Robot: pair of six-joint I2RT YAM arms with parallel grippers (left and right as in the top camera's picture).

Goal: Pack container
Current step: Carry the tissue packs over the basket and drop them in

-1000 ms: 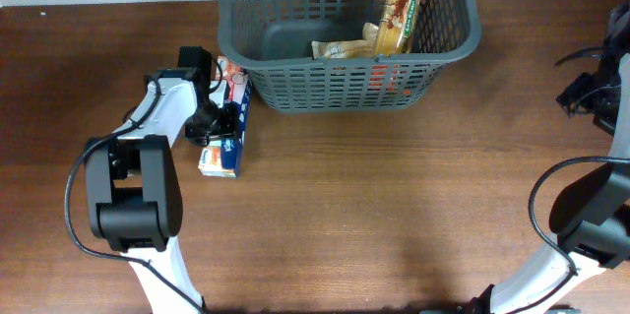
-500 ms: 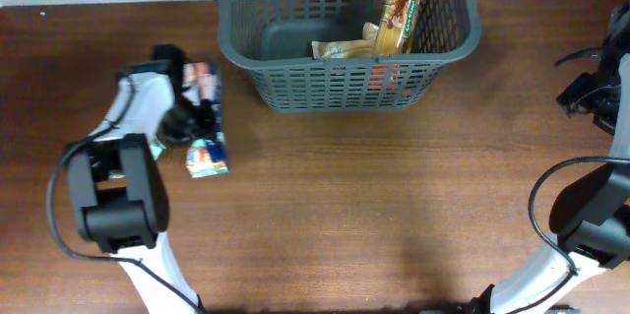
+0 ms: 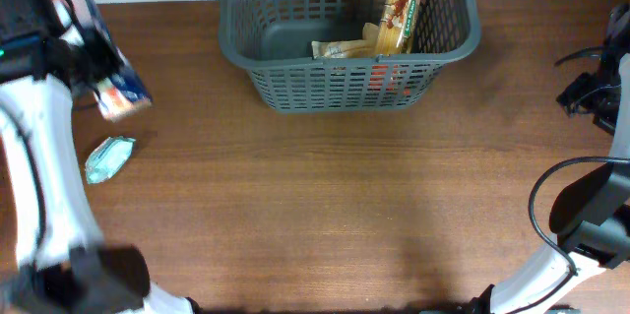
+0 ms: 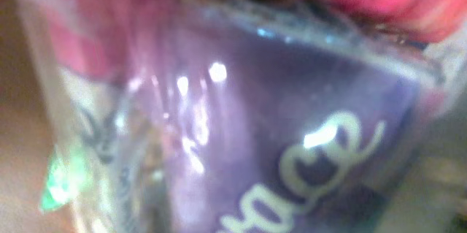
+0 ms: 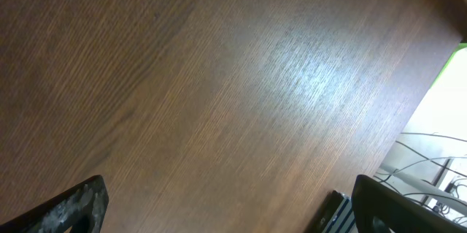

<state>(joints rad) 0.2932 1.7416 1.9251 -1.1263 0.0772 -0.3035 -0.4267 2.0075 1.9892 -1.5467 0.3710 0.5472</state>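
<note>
— What is the left gripper (image 3: pixel 81 56) doing?
— It is pinching a packet (image 3: pixel 120 94) between its jaws, which are standing narrow. The left arm (image 3: pixel 39 186) is stretching out long, and it is looking blurred from overhead.
— And the right gripper (image 5: pixel 230 207)?
— Its jaws are standing wide apart, one finger (image 5: pixel 69 205) showing at each side. The right arm (image 3: pixel 591 218) is bending at the elbow.

Packets (image 3: pixel 399 9) in container (image 3: pixel 325 88); leftward, pouch (image 3: pixel 106 159) on table (image 3: pixel 345 206), box (image 3: pixel 108 73) seemingly aloft.
</note>
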